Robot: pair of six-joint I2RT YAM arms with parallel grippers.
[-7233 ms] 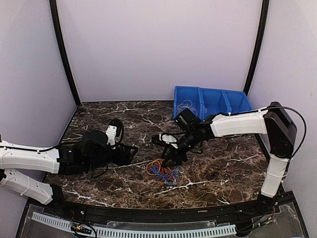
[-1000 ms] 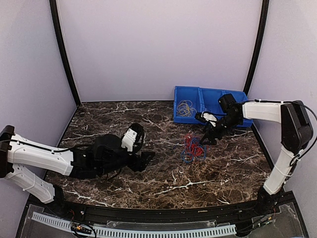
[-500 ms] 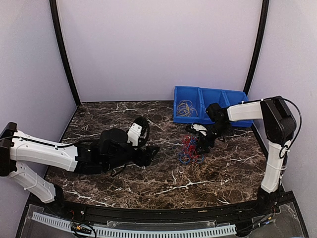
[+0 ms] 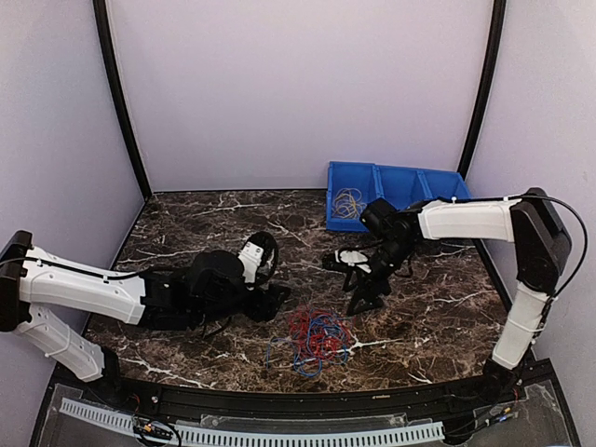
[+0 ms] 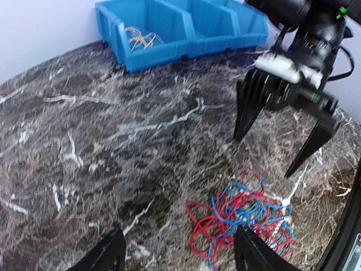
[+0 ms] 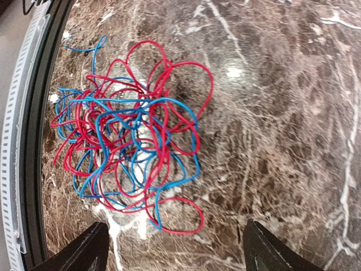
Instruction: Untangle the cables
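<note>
Lying loose in the lower centre of the top view, the red and blue cable tangle (image 4: 313,337) sits flat on the marble table (image 4: 186,223), close to the near edge. Nothing grips it. The loops cross each other many times, red over blue and back, so no strand looks free.

The right claw (image 4: 361,296) hangs right of centre, up and right of the tangle. Its fingers point down, spread wide and empty. The left wrist view shows this right claw (image 5: 262,157) just beyond the wires, not touching them. The right wrist view has the tangle (image 6: 130,152) in the left half of the frame, so the claw looks off to one side of it.

The left claw (image 4: 276,303) hangs left of centre, near the tangle's upper left. It is also wide and empty, aimed at the wires (image 5: 242,217), probably to pin or pull the other side.

A yellow cable (image 4: 349,200) sits alone in the left compartment of the blue bin (image 4: 400,191), upper right of the top view. That looks like the sorted colour. Red and blue are not yet split.

Likely next is a pick of one outer loop. The risk is dragging the whole clump.
</note>
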